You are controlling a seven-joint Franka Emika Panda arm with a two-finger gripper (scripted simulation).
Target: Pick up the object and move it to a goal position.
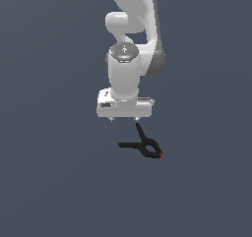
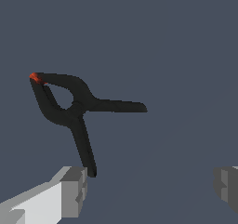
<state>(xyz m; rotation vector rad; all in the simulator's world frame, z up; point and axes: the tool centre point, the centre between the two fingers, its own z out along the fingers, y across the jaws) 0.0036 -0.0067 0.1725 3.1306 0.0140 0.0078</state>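
Note:
The object, a small black spring clamp (image 1: 145,146) with a tiny red tip, lies flat on the dark grey floor, just below the white hand in the exterior view. One thin handle points up toward the hand and the other toward the exterior view's left. My gripper (image 1: 124,119) hovers a little above it, open and holding nothing. In the wrist view the clamp (image 2: 74,108) lies off to one side of the wide gap of my gripper (image 2: 151,183). The end of one handle reaches almost to a grey fingertip (image 2: 73,188). No goal marker shows.
Plain dark grey floor (image 1: 49,182) surrounds the clamp on all sides. The white arm (image 1: 130,29) rises behind the hand.

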